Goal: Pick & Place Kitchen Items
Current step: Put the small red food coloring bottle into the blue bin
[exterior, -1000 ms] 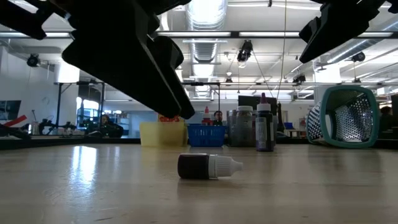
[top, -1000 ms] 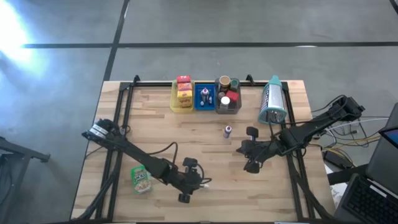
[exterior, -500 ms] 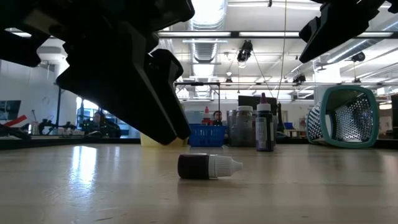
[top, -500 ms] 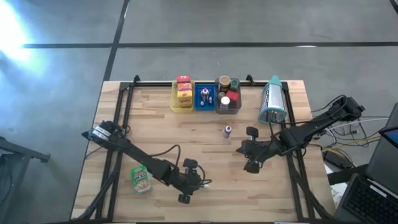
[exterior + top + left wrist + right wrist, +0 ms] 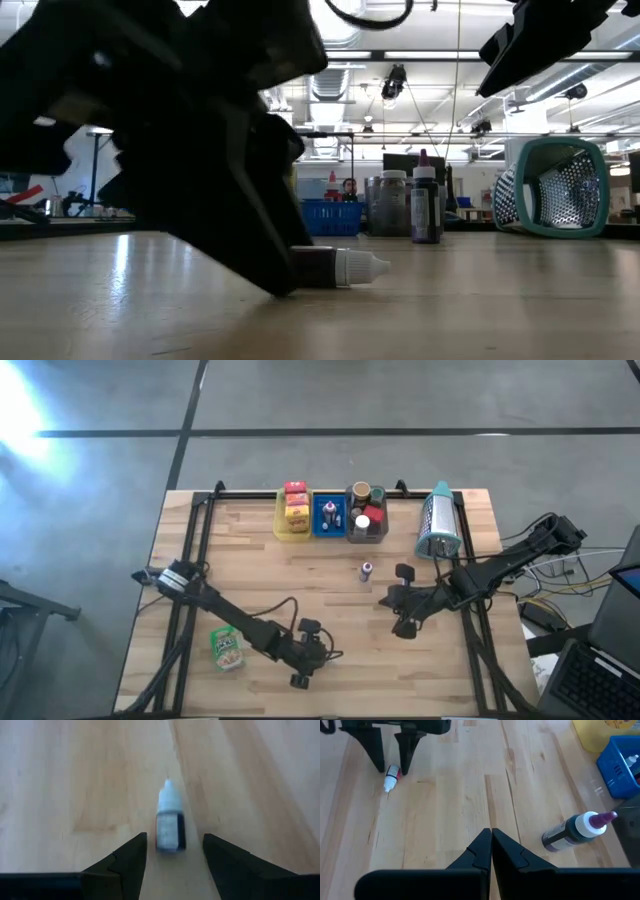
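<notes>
The left gripper point(image 5: 170, 865) is low over the table with its 2 fingers open astride a small dropper vial point(image 5: 170, 822) lying on its side near the front edge, lined up so they can close on its dark body. The right gripper point(image 5: 491, 847) waits mid-table, fingers closed and empty, beside an upright purple-capped bottle point(image 5: 572, 831)

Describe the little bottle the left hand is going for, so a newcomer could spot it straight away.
Start at the wooden table and go to its near edge, far from the row of trays, where the left hand is low over the boards. Between its open fingers lies a tiny dropper bottle, on its side. Dark body, white pointed cap; the purple-capped bottle stands upright mid-table.
</notes>
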You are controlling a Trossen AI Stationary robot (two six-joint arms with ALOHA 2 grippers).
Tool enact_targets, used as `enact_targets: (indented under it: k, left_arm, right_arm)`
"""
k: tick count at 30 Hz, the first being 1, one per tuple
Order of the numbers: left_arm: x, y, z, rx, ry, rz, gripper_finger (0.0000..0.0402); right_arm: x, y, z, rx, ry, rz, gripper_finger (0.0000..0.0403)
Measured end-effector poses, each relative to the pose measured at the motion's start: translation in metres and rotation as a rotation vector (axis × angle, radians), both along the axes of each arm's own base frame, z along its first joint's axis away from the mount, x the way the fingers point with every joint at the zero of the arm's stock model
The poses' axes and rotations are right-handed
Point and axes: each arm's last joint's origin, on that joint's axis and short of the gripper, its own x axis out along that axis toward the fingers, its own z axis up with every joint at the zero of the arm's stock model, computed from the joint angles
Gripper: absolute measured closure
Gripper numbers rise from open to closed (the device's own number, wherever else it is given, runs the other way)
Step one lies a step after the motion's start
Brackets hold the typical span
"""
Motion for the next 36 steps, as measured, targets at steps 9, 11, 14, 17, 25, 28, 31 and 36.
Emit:
enact_targets:
  k: [9,11,14,17,25,28,31,36]
  left_arm:
    - [0.0105,-0.0058,-0.0053,-0.004,0.006,0.005,0.0197]
    - [0.0093,-0.0051,-0.0047,0.0,0.015,0.016,0.0197]
    - [0.0075,-0.004,-0.0034,0.005,0.031,0.022,0.0197]
    - [0.0065,-0.0035,-0.003,0.014,0.038,0.025,0.0197]
    - [0.0057,-0.0028,-0.0037,0.01,0.046,0.047,0.0197]
    - [0.005,-0.0023,-0.004,0.002,0.056,0.067,0.0197]
    - [0.0044,-0.0013,-0.0044,0.013,0.058,0.089,0.0197]
    - [0.0041,-0.001,-0.0047,0.016,0.06,0.092,0.0197]
  right_arm:
    - [-0.0002,-0.0001,-0.0009,0.0,0.001,0.0,0.0394]
    - [-0.0003,-0.0001,-0.0013,0.001,0.002,-0.002,0.0394]
    - [-0.0004,-0.0002,-0.0017,0.001,0.003,-0.002,0.0394]
    - [-0.0004,-0.0002,-0.0016,0.001,0.003,-0.002,0.0394]
    - [-0.0005,-0.0002,-0.0018,0.001,0.003,-0.002,0.0394]
    - [-0.0005,-0.0002,-0.0018,0.001,0.004,-0.002,0.0394]
    - [-0.0005,-0.0002,-0.0018,0.001,0.003,-0.002,0.0394]
    - [-0.0005,-0.0002,-0.0018,0.001,0.003,-0.002,0.0394]
